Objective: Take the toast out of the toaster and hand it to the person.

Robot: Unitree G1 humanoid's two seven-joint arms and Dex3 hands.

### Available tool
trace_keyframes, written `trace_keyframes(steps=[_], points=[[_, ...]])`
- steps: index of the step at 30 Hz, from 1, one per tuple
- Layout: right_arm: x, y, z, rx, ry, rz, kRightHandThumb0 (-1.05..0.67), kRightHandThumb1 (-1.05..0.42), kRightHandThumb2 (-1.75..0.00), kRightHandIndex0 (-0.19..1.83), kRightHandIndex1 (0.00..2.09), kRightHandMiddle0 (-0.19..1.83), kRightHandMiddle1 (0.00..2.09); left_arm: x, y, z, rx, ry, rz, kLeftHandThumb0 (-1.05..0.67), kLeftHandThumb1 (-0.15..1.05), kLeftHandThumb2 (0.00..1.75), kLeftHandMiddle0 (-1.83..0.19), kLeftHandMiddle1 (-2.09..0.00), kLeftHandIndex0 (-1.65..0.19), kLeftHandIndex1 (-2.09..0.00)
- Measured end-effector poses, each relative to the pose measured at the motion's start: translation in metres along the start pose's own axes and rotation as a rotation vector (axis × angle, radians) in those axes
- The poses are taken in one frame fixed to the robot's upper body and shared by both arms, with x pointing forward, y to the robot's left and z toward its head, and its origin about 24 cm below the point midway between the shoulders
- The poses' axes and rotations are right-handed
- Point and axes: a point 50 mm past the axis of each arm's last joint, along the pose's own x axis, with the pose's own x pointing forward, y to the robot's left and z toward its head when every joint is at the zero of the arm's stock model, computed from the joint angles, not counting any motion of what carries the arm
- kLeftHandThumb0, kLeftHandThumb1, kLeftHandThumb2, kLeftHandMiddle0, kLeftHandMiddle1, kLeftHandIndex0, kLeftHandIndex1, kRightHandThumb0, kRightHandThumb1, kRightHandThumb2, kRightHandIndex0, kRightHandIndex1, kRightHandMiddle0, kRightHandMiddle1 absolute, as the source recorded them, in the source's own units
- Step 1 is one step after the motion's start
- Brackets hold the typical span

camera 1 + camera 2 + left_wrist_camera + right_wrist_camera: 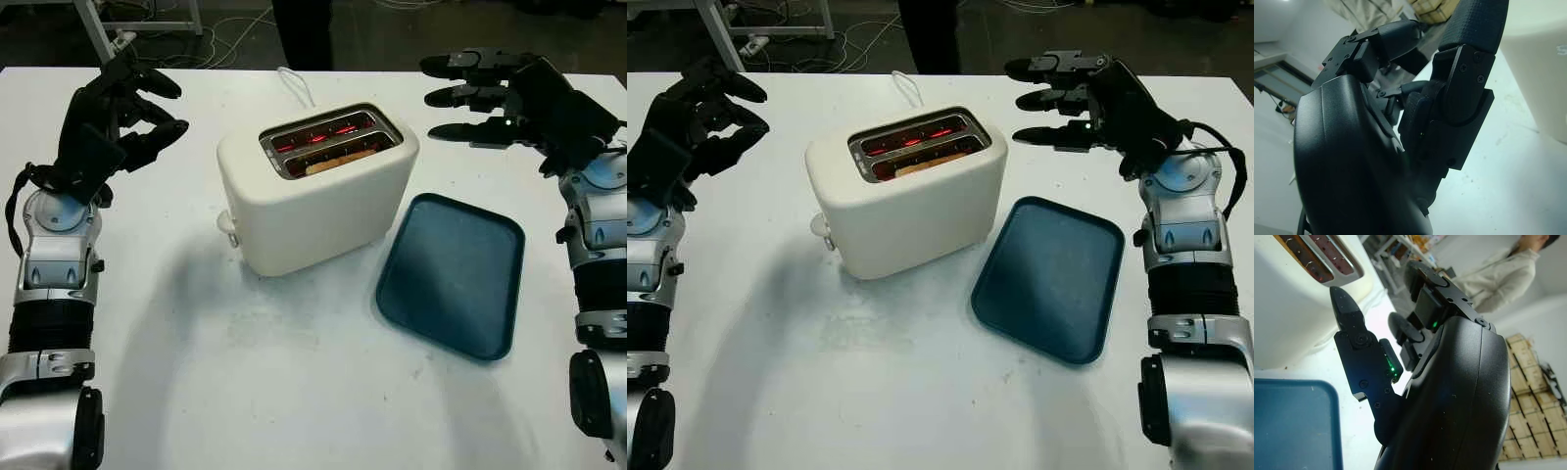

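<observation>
Toast, a pale brown slice (pixel 338 160), sits sunk in the front slot of the cream-white two-slot plastic toaster (pixel 313 211) at the middle of your white table (pixel 245 392); only its top edge shows, and the heating elements glow red in both slots.

Starting from your left: your left hand (pixel 127 113), black and three-fingered, is raised above the table's far left part, well apart from the toaster. Its fingers are curled inward and grip nothing. In the left wrist view you see those bent fingers (pixel 1469 73) close up, with the toaster's cream side beyond them.

Moving on, the toaster stands turned at an angle, its lever knob (pixel 227 223) on the end facing your left arm and a white cord (pixel 297 86) running from behind it toward the table's far edge.

Just beside the toaster, on its right, lies a dark teal rectangular plastic tray (pixel 456 274), flat on the table.

Farthest right, your right hand (pixel 1063 103) hovers above the far right of the table, beyond the tray, open, fingers pointing toward the toaster, holding nothing. In the right wrist view a person in a light sweatshirt (pixel 1498 271) stands past the table.
</observation>
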Motion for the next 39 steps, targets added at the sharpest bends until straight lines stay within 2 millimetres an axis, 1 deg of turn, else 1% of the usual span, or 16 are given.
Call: trace_keyframes(steps=[5, 7, 10, 11, 14, 17, 21, 29, 34, 39], points=[[-0.0001, 0.0003, 0.0007, 0.0, -0.009, 0.007, -0.06, -0.75, 0.0, 0.71, 0.47, 0.77, 0.08, -0.0004, -0.0001, 0.0006, 0.003, -0.01, -0.001, -1.05, 0.92, 0.08, -0.65, -1.21, -0.61, -1.14], [-0.0001, 0.0004, 0.0007, 0.0, -0.01, 0.009, -0.04, -0.75, 0.0, 0.72, 0.48, 0.78, 0.08, -0.0005, -0.0002, 0.0013, 0.005, -0.022, -0.005, -1.05, 0.92, 0.07, -0.67, -1.2, -0.63, -1.12], [-0.0001, 0.0005, 0.0004, 0.003, -0.009, 0.013, 0.03, -0.76, -0.01, 0.74, 0.5, 0.8, 0.09, -0.001, -0.0002, 0.0003, 0.006, -0.026, -0.005, -1.05, 0.92, 0.07, -0.69, -1.19, -0.65, -1.1], [-0.0001, 0.0006, 0.0003, 0.003, -0.009, 0.013, 0.08, -0.77, -0.01, 0.75, 0.51, 0.81, 0.1, -0.0013, -0.0002, -0.0003, 0.008, -0.032, -0.006, -1.05, 0.92, 0.07, -0.69, -1.17, -0.66, -1.08], [-0.0002, 0.0005, 0.0003, 0.002, -0.009, 0.012, 0.13, -0.78, -0.01, 0.77, 0.53, 0.84, 0.1, -0.0023, -0.0003, -0.002, 0.01, -0.048, -0.017, -1.05, 0.92, 0.06, -0.73, -1.1, -0.7, -1.0], [-0.0002, 0.0004, 0.0004, 0.001, -0.01, 0.012, 0.13, -0.79, -0.02, 0.78, 0.54, 0.85, 0.11, -0.0034, 0.0002, -0.0046, 0.002, -0.051, -0.022, -1.05, 0.92, 0.04, -0.78, -1.04, -0.75, -0.93], [-0.0003, 0.0004, 0.0015, -0.007, -0.023, 0.012, 0.09, -0.79, -0.01, 0.79, 0.56, 0.87, 0.11, -0.0042, 0.0022, -0.0061, -0.014, -0.059, -0.027, -1.05, 0.92, 0.01, -0.81, -0.98, -0.8, -0.85], [-0.0011, 0.0003, -0.0004, -0.007, -0.033, 0.015, 0.09, -0.79, 0.0, 0.79, 0.58, 0.88, 0.11, -0.0047, 0.0037, -0.0064, -0.059, -0.07, -0.048, -1.05, 0.86, 0.0, -0.99, -0.75, -1.01, -0.56], [-0.0014, -0.0003, 0.0011, -0.015, -0.047, 0.01, 0.09, -0.78, 0.0, 0.81, 0.6, 0.91, 0.12, -0.0046, 0.0034, -0.0061, -0.061, -0.071, -0.056, -1.05, 0.87, 0.0, -1.06, -0.69, -1.08, -0.48], [-0.0023, -0.0016, -0.0004, -0.016, -0.052, -0.004, 0.09, -0.79, -0.01, 0.8, 0.62, 0.92, 0.12, -0.0051, 0.0039, -0.0054, -0.043, -0.089, -0.052, -1.05, 0.91, 0.02, -1.08, -0.67, -1.08, -0.46]])
